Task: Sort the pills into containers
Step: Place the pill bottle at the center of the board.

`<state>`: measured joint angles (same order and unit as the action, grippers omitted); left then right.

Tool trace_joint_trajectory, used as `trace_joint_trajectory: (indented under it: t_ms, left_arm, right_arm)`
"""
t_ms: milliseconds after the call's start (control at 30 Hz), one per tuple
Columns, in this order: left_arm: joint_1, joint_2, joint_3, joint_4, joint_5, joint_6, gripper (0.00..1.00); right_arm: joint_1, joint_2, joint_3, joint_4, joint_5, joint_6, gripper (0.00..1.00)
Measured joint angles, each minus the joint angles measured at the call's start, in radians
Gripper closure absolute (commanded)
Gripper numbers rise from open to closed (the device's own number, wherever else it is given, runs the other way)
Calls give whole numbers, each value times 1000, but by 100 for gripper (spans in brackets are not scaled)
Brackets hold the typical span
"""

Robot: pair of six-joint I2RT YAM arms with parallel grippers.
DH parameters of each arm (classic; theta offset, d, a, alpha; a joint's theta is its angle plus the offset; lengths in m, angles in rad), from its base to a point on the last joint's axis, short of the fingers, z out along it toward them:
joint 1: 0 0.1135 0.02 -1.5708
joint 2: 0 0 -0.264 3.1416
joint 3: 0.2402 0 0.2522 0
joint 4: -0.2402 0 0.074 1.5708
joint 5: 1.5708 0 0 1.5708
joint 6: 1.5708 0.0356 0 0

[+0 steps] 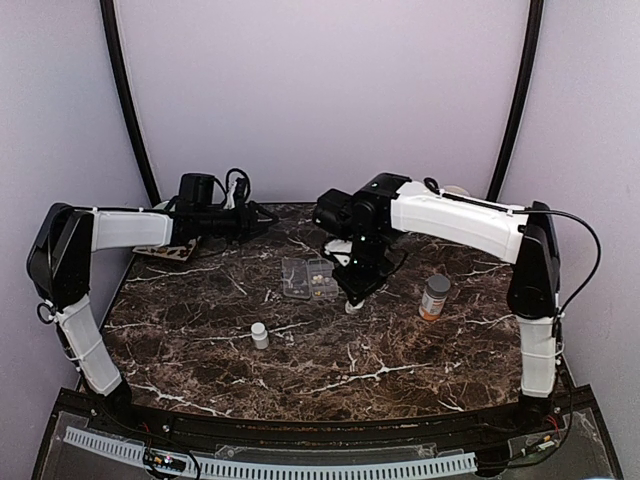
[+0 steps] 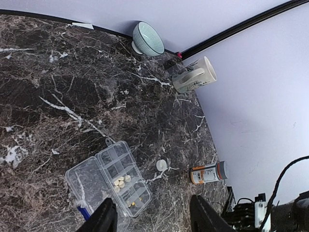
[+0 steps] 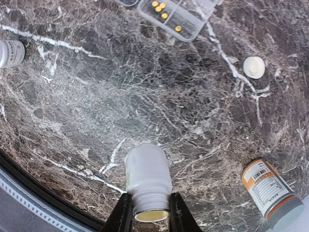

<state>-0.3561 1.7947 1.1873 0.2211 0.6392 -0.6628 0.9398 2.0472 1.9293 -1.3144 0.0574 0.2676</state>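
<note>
At the middle of the top view, the clear pill box (image 1: pixel 308 278) lies flat on the dark marbled tabletop (image 1: pixel 200 360) with its hinged lid swung open beside it. A few pale pills (image 2: pixel 120 181) sit in its compartments; the left wrist view shows a small cluster in one cell near the middle and a couple more in a cell next to it.

Just right of the box in the top view, the right fingers (image 3: pixel 123 216) point down and are closed on a small white bottle (image 3: pixel 147 179), one finger on each side of its neck. The bottle has no cap; its open mouth faces the wrist camera and something cream-coloured shows inside. Its base is clear of the tabletop.

A loose white cap (image 3: pixel 254 67) lies in the upper right of the right wrist view, apart from the box. An orange bottle (image 1: pixel 434 297) with a grey cap stands further right in the top view; a second white bottle (image 1: pixel 260 335), capped, stands below and left of the box.

In the upper left of the top view, the left fingers (image 2: pixel 105 217) are raised, well apart from the box; they stand apart with nothing between them. A pale green bowl (image 2: pixel 148 38) and a white mug (image 2: pixel 195 76) sit near the far edge of the tabletop, at the top of the left wrist view.
</note>
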Motion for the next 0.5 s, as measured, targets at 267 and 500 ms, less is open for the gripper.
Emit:
trace_joint_trajectory:
  t_ms: [267, 500]
  left_arm:
    - [0, -32, -5, -54, -48, 43, 46]
    - [0, -35, -5, -73, -71, 63, 46]
  right_arm:
    - [74, 123, 30, -18, -1, 2, 90]
    - [83, 154, 31, -26, 0, 2, 88]
